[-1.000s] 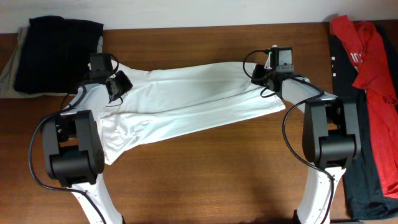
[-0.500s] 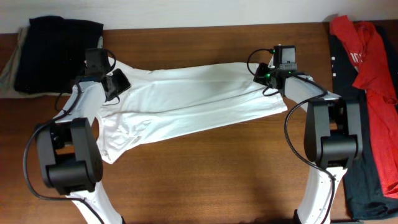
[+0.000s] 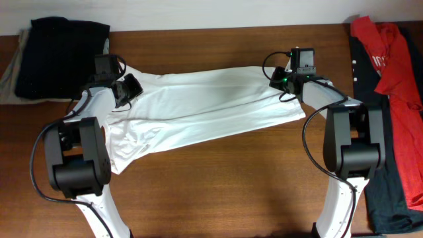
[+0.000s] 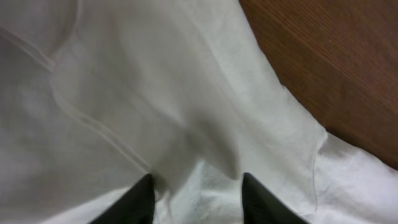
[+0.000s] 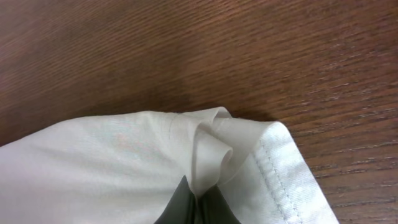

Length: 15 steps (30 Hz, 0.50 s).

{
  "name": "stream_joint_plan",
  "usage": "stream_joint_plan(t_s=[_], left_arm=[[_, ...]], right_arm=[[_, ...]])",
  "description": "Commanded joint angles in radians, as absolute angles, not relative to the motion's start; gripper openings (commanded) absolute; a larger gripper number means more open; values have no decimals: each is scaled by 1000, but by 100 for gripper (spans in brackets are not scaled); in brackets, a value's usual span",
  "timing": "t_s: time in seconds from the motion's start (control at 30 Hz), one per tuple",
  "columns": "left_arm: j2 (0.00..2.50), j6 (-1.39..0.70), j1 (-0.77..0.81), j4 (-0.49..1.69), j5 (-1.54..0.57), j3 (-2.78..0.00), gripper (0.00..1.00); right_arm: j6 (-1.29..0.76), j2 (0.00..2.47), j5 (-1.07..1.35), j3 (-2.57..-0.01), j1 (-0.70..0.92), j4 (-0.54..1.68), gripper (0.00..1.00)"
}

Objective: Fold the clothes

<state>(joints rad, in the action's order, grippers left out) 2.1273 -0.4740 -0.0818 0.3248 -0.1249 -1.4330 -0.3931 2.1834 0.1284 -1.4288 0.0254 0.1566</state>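
The white T-shirt (image 3: 198, 109) lies spread flat and stretched sideways across the wooden bench (image 3: 231, 188), reaching from one hand to the other.

The left hand (image 3: 124, 89) sits over the shirt's end. In its wrist view its two dark fingers (image 4: 142, 200) stand spread apart. White cloth lies beneath them and rises in soft creases in the gap between them. Whether the fingers press on that cloth cannot be told. Ahead of this hand a stitched seam (image 4: 93, 121) runs slantwise across the fabric. Ahead and to one side of the hand the shirt's edge gives way to bare wood. In the overhead view a folded black garment (image 3: 59, 56) lies on the bench just beyond this hand, on the side away from the other arm.

The right hand (image 3: 281, 82) is at the opposite end of the shirt. Its fingers (image 5: 180, 208) are pressed together and pinch a small rolled fold of the white cloth near a corner. The stitched hem (image 5: 277, 168) curves just beside the pinch, and bare wood lies ahead of the hand. A red shirt (image 3: 396, 59) lies well apart from this hand, at the bench's edge.
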Motion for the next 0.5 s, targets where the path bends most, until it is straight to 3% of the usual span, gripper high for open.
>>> stream_joint_plan(t_s=[0.0, 0.07, 0.17, 0.47], left_arm=[[2156, -478, -88, 322, -142, -1446, 21], [2156, -478, -88, 322, -135, -1446, 1], [2153, -443, -89, 337, -135, -1455, 1], [1884, -429, -106, 726, -21, -1559, 1]], right_arm=[[-401, 2159, 126, -1446, 19, 157, 4], [-401, 2158, 126, -1446, 19, 157, 4], [-401, 2158, 126, -1447, 18, 152, 4], [-409, 2094, 233, -1459, -54, 208, 4]])
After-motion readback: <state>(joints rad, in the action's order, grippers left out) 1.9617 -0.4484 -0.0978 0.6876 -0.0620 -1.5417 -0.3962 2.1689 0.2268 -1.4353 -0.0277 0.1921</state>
